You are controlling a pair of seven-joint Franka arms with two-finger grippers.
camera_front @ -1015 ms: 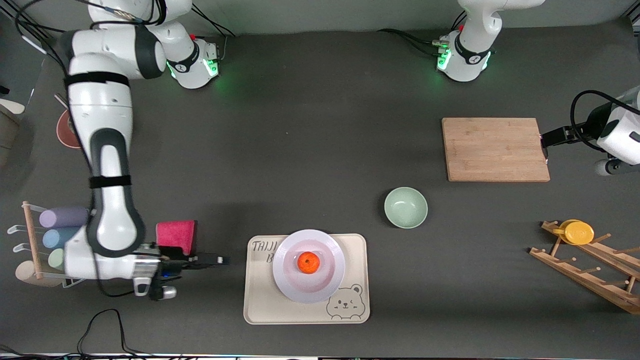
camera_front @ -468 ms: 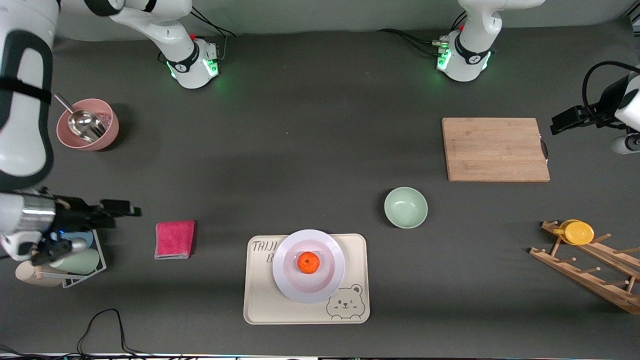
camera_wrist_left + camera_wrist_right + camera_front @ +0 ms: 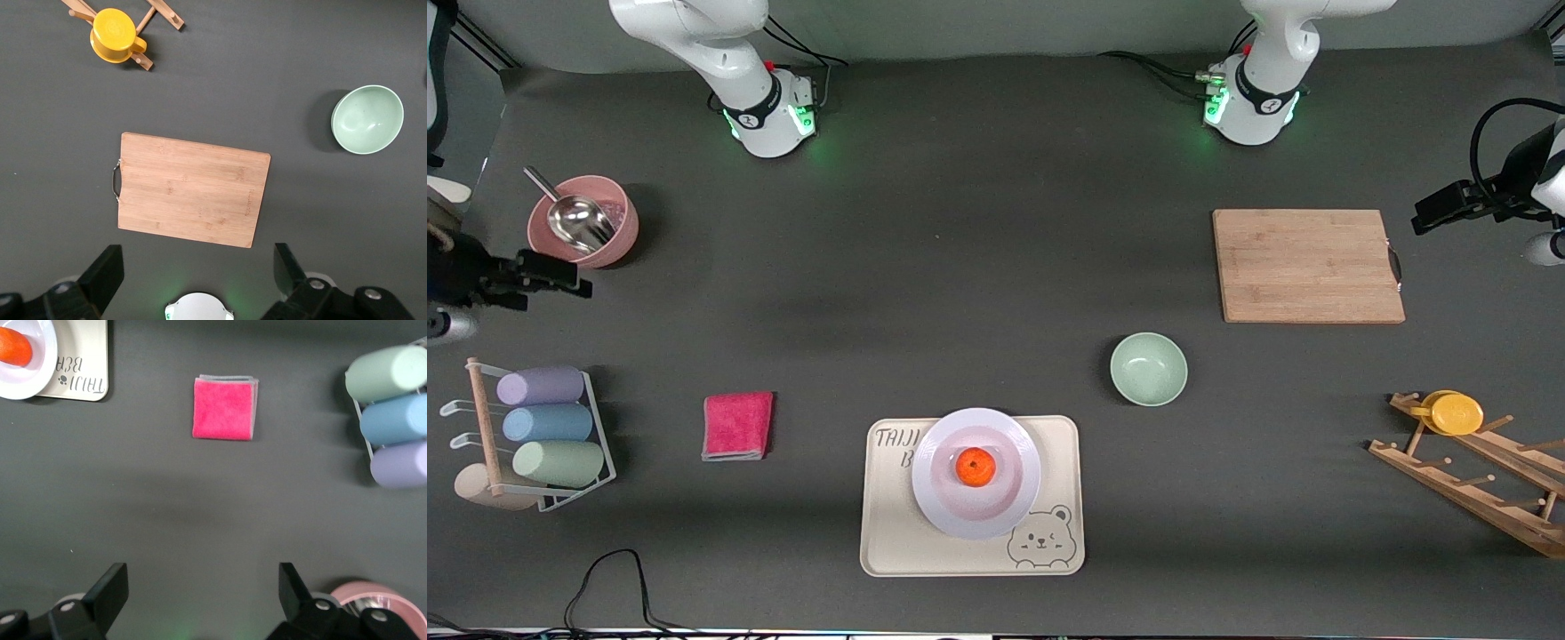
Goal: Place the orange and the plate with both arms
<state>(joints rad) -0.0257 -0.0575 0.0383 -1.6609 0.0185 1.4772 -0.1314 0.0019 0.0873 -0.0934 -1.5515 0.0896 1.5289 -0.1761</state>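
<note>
The orange (image 3: 975, 466) sits in the middle of the white plate (image 3: 935, 498), which rests on the cream bear tray (image 3: 889, 533) near the front camera. In the right wrist view the orange (image 3: 13, 347) and the plate (image 3: 37, 373) show at the edge. My right gripper (image 3: 560, 278) is open and empty, up over the right arm's end of the table beside the pink bowl; its jaws (image 3: 203, 593) stand wide apart. My left gripper (image 3: 1436, 209) is open and empty, up past the cutting board at the left arm's end, and also shows in its wrist view (image 3: 199, 273).
A wooden cutting board (image 3: 1307, 265) and a mint-green bowl (image 3: 1148, 368) lie toward the left arm's end, with a wooden rack holding a yellow cup (image 3: 1454, 412). A pink cloth (image 3: 737, 425), a rack of pastel cylinders (image 3: 543, 424) and a pink bowl with a scoop (image 3: 583, 220) are toward the right arm's end.
My right gripper has drawn back from beside the tray to the right arm's end of the table, near the pink bowl. My left gripper has risen a little near the cutting board's edge. Orange and plate have not moved.
</note>
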